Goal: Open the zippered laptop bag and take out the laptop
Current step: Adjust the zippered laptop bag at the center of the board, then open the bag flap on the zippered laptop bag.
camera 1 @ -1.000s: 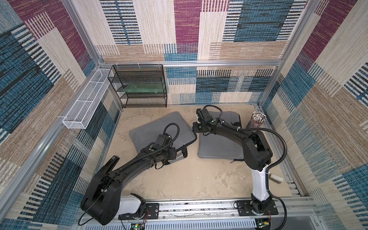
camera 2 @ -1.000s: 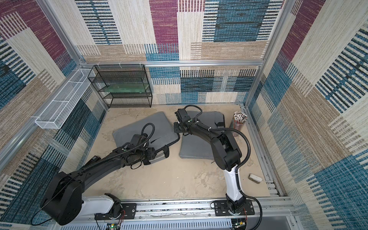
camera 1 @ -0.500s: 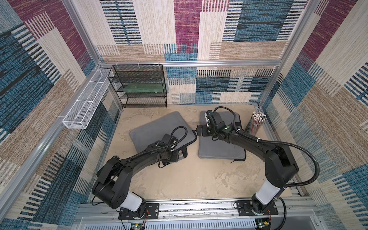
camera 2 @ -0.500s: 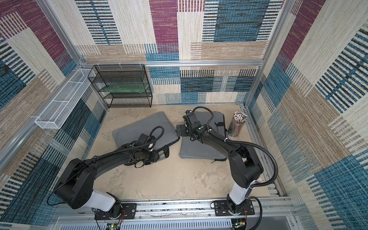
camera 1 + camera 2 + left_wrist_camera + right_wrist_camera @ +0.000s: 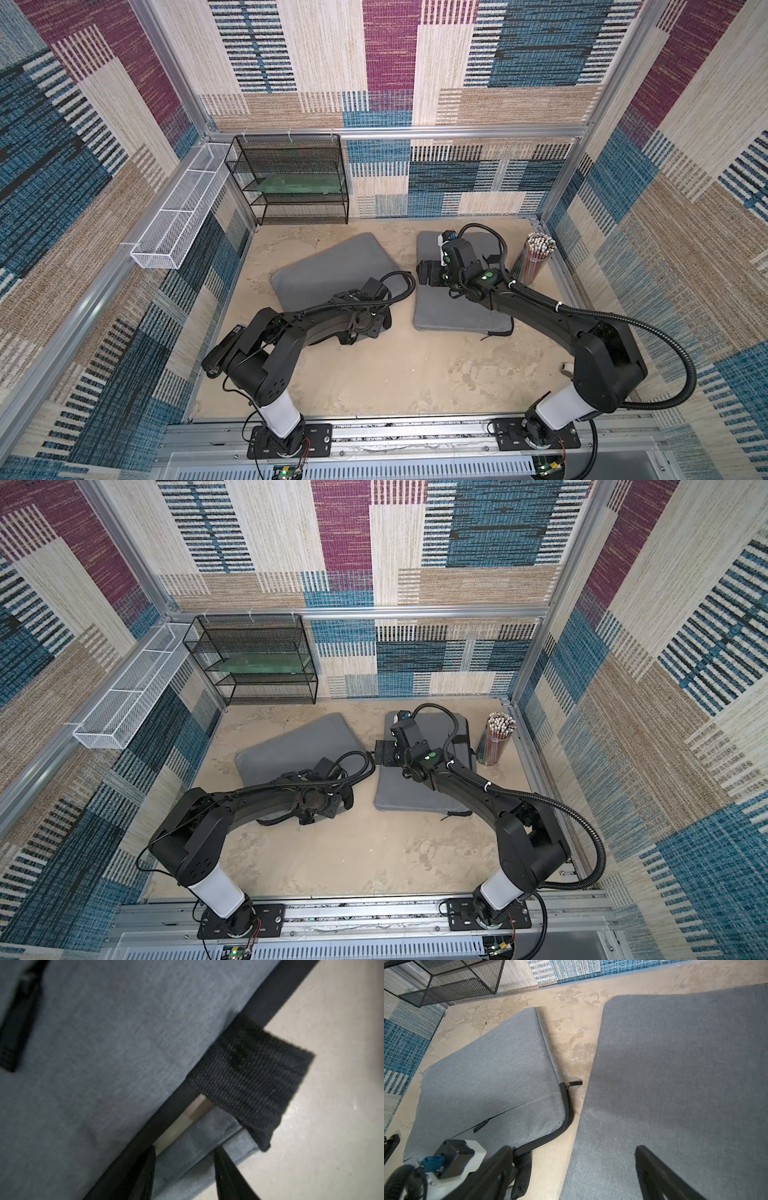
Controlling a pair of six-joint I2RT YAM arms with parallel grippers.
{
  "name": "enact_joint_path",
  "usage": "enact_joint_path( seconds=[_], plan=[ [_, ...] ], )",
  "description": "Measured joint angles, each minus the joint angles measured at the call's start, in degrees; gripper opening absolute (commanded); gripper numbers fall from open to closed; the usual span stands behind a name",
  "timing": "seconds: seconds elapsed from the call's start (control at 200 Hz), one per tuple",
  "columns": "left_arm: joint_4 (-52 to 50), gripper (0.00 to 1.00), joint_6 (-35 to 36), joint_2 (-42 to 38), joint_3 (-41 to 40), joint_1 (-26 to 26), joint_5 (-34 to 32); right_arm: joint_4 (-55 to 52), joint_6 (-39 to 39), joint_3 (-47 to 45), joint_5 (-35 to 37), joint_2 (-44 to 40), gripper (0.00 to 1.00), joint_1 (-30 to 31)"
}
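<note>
I count one white wire basket point(image 5: 178, 216) on the left wall and one black mesh rack point(image 5: 291, 178) in the far left corner. There are two grey bags, two arms and one cup of pencils point(image 5: 534, 259).

The zippered laptop bag point(image 5: 332, 266) lies flat, left of centre on the table point(image 5: 395, 374). Its zipper pull point(image 5: 574, 1083) sits on the side facing the second bag. The black track curves from there round the corner to the near edge.

My left gripper point(image 5: 185, 1149) is low at that near edge, beside one black webbing handle point(image 5: 249, 1080). Its fingers point(image 5: 145, 1169) straddle the bag's lower grey panel. I cannot tell whether they pinch it. A pale strip shows in the gap above that panel, and I cannot tell what it is.

My right gripper point(image 5: 573, 1149) hovers over the left edge of the second bag point(image 5: 453, 311). Its jaws are spread wide with nothing between them. The pencil cup stands just beside that bag, by the right wall.

Against a second ago, the left arm point(image 5: 299, 328) has folded, with its shoulder link raised, though the gripper stays at the same edge. The right gripper has drifted slightly rightward and its jaws have sprung apart. The right arm point(image 5: 540, 307) has swung its elbow out toward the right wall. Both bags lie where they were.
</note>
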Motion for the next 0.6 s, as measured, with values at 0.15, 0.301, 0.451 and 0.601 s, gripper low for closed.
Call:
enact_joint_path(
  seconds=[0.15,0.301,0.451,0.601],
  plan=[
    [-0.11,0.37,0.02,2.29,2.14,-1.03,-2.47,0.0,0.42,-0.07,-0.02,0.52,0.95,0.02],
    [1.44,0.22,0.0,3.91,2.89,-1.18,-4.31,0.0,0.87,-0.35,0.48,0.46,0.95,0.02],
    [2.64,0.06,0.0,4.26,2.62,-1.38,-5.57,0.07,1.22,-0.85,1.14,-0.04,0.95,0.02],
    [2.19,0.0,-0.02,3.85,2.8,-1.33,-7.04,0.61,1.75,-1.38,1.29,-0.07,0.95,0.02]
  ],
)
